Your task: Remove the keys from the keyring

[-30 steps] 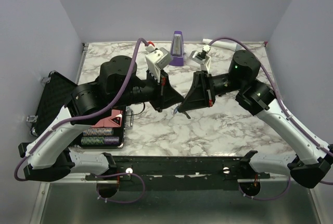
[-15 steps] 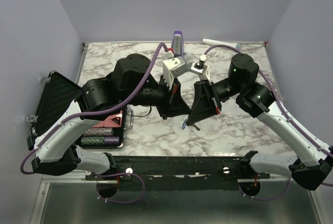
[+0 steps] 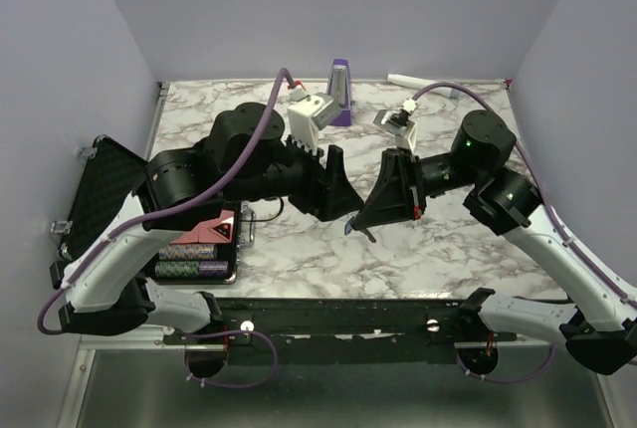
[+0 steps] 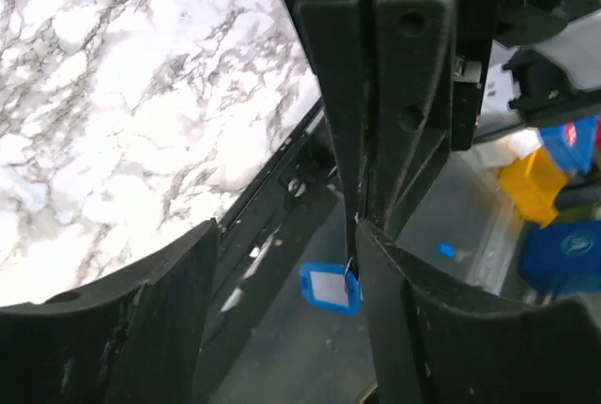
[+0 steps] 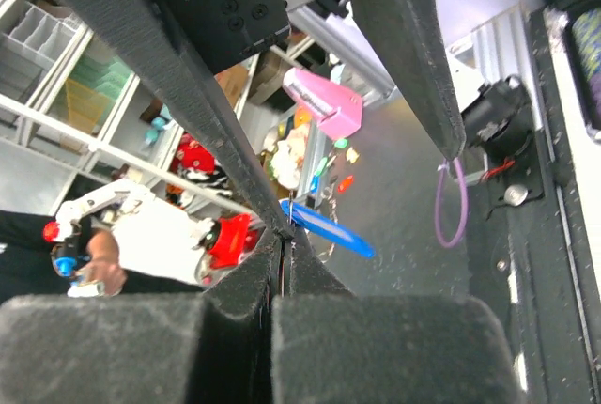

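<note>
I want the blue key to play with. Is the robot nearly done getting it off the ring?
Not yet. Done: the right gripper has the keyring pinched, up off the table. In hand: the left gripper is open around it, gripping nothing. Left: the blue key hangs from the ring, so no key is off.

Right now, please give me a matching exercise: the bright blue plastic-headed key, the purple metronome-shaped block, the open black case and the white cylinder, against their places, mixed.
1. bright blue plastic-headed key
2. purple metronome-shaped block
3. open black case
4. white cylinder

A. lying at the far edge, right side
B. at the marble table's left edge
C. hanging by the keyring from the shut right gripper
D. upright at the far edge, middle

Pairs: 1-C, 2-D, 3-B, 4-A
</note>
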Tool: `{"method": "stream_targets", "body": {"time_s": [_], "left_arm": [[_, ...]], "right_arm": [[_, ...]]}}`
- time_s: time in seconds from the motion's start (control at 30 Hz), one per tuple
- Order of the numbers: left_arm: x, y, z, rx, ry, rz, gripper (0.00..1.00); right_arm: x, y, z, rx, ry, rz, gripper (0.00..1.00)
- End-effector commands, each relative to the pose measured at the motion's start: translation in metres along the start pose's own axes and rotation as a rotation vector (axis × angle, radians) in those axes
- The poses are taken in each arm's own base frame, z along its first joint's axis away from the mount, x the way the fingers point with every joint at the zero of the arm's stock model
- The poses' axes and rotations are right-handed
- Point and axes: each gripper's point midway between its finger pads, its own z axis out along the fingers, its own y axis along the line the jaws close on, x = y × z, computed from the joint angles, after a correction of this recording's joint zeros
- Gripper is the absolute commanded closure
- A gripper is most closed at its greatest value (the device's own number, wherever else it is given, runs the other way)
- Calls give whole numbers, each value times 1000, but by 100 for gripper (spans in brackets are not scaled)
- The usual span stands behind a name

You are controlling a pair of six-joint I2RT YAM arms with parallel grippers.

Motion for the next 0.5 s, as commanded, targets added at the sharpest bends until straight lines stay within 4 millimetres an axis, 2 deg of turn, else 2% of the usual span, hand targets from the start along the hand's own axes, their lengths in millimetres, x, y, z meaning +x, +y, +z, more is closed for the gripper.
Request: {"method": "stream_targets", "body": {"time_s": [0.0,0.03,0.1,0.2,0.33,0.47], "left_arm": [[-35,-18,-19,97,-215,-152,26],[-41,-18,-27,109,-258,-182,27],[-50,-15,-37,122,-342,-244,37],[-53,-18,-48,182,-415,-270,41],[-53,-23,-54,223,-435,-262,45],[-48,-26,-52,241,-411,-246,48]], "right_arm": [[-32,-6,4,59,-159,-101,99],[-36,-3,4,54,-173,-113,99],[-42,1,4,48,-198,-128,99],[-46,5,3,40,-214,-132,99],[-54,12,4,16,-222,-158,99],[-57,18,5,-4,-223,-164,99]]}}
